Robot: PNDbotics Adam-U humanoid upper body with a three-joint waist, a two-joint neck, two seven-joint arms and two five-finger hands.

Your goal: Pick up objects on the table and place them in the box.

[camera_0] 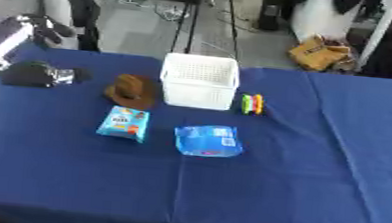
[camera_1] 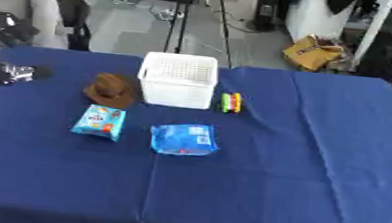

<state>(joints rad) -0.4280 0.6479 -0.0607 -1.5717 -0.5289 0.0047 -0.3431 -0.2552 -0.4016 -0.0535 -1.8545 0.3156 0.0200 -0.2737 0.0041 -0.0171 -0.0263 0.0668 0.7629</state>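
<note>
White basket [camera_0: 200, 80] serves as the box, standing empty near the middle of the tabletop's [camera_0: 298, 192] far edge. Around it lie the things to collect: a brown hat-shaped object [camera_0: 132, 90] just beside its left wall, a bundle of bright markers [camera_0: 252, 103] just beside its right wall, and nearer the middle a light blue snack packet [camera_0: 124, 123] and a larger blue pouch [camera_0: 208, 140], side by side but apart. Nothing is in the basket yet.

The left hand [camera_0: 36, 74] shows, a dark shape raised above the cloth by the left edge, well apart from everything; whether its fingers are spread or curled I cannot tell. The right hand shows only at the right edge of the right eye's view.

The likely trouble: the hat and markers sit so close to the light basket that a reach could nudge or tip it. The flat pouches may slide on the cloth rather than lift.
</note>
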